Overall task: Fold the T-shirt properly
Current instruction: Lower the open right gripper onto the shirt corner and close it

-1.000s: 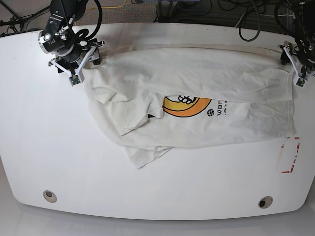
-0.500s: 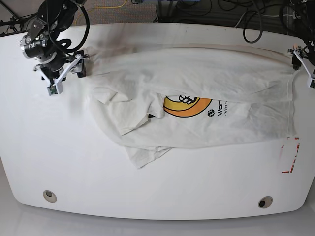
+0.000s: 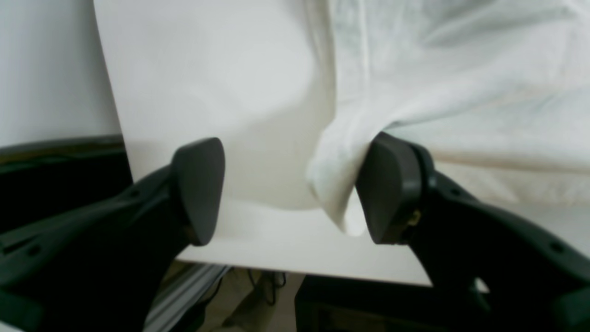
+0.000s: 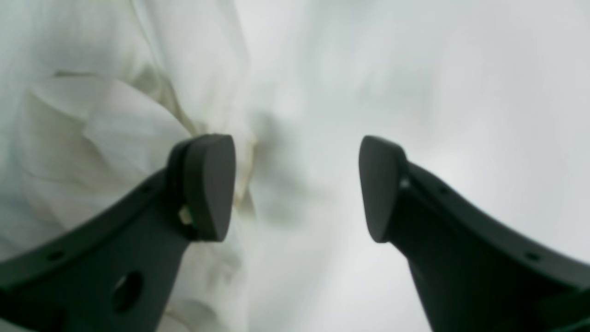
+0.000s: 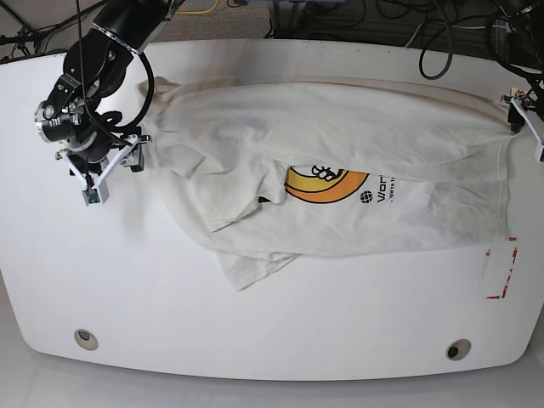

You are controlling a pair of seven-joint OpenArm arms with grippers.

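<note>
the t-shirt (image 5: 340,183) lies spread across the white counter (image 5: 255,323), filling the upper middle of the base view from left of centre to the right edge. it is cream, wrinkled, partly folded over itself. an orange print (image 5: 325,182) with dark lettering beside it shows near the centre, half covered by a flap of cloth. a loose corner of the shirt points toward the lower left of the frame.

the right gripper (image 5: 115,166) sits at the upper left of the base view, just beside the shirt's left edge. in the right wrist view its jaws stand wide with nothing between them; the shirt (image 4: 92,115) lies behind the left finger (image 4: 205,184), and bare counter behind the other. that view is blurred.

the left gripper (image 5: 529,127) is at the far right edge of the base view, mostly cut off, at the shirt's upper right corner. in the left wrist view (image 3: 288,193) its jaws are wide apart. a bunched fold of the shirt (image 3: 341,184) hangs against the right finger (image 3: 387,189), touching it, while the other finger stands well clear of the cloth. the fold is not pinched.

red tape marks (image 5: 501,268) lie on the counter at the lower right, just below the shirt's hem.
</note>
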